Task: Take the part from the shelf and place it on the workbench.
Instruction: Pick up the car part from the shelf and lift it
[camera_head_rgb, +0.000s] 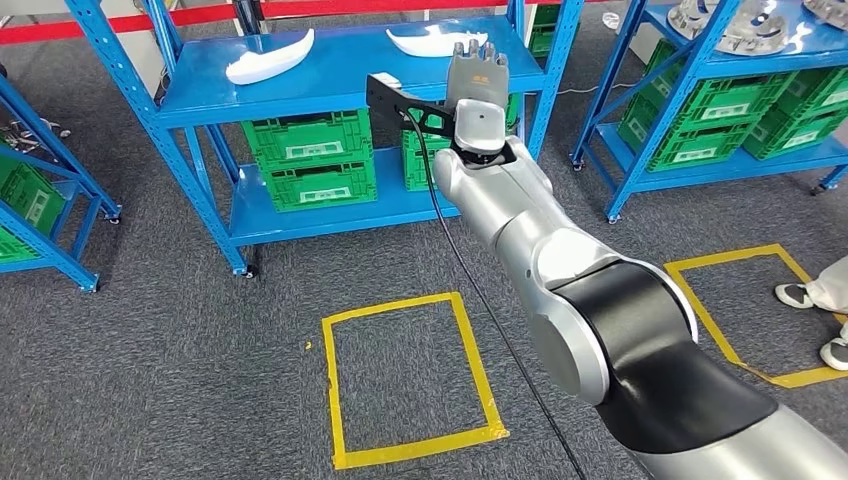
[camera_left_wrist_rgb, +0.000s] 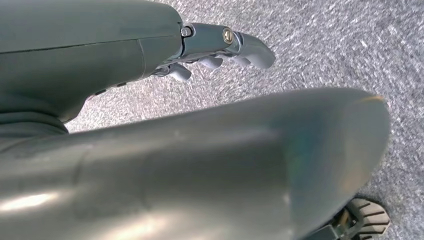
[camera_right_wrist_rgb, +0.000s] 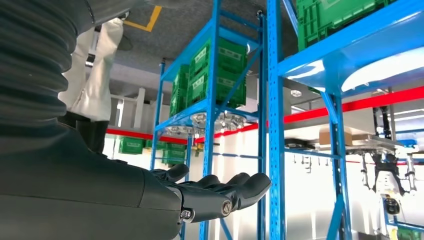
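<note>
Fingers (camera_head_rgb: 472, 52) of your right hand (camera_head_rgb: 476, 80) stretch straight and apart, gripping nothing, at upper centre of the head view, just below a white part (camera_head_rgb: 437, 40) on the blue shelf (camera_head_rgb: 300, 90). A second white part (camera_head_rgb: 270, 57) lies upper left on the same shelf. Your left hand (camera_left_wrist_rgb: 220, 47) hangs over grey carpet (camera_left_wrist_rgb: 350, 45), fingers stretched open, holding nothing.

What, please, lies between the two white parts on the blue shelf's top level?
In the head view, only bare blue shelf lies between the left white part and the right one.
</note>
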